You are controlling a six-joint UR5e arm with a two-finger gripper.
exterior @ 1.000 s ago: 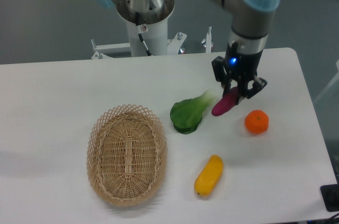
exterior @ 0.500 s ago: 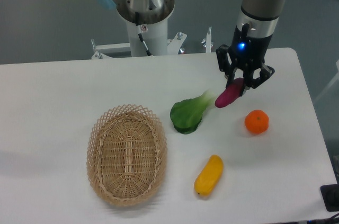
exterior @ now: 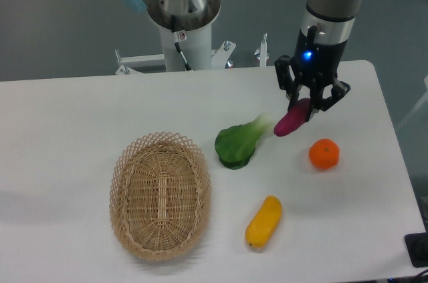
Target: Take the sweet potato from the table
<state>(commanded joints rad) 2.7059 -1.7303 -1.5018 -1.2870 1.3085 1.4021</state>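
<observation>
Black two-finger gripper (exterior: 306, 106) squeezing small purple sweet potato (exterior: 292, 120), now lifted higher off big white table (exterior: 80, 116). Pick-up looks nearly done.

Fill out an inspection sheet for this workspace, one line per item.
Surface: white table with rounded corners, no spills seen.
Job's things: sweet potato, purple-magenta, tilted, held in the claw above the table near the leafy green.
Clutter: wicker basket, nothing inside it; green leafy vegetable beside the basket; orange toward the right edge; yellow oblong fruit near the front.
Grippers: claw shut on the sweet potato's upper end, blue light lit on the wrist.
Cables: a black cable runs down the robot's pedestal.
Surroundings: grey floor behind the table; metal brackets at the pedestal base.
</observation>
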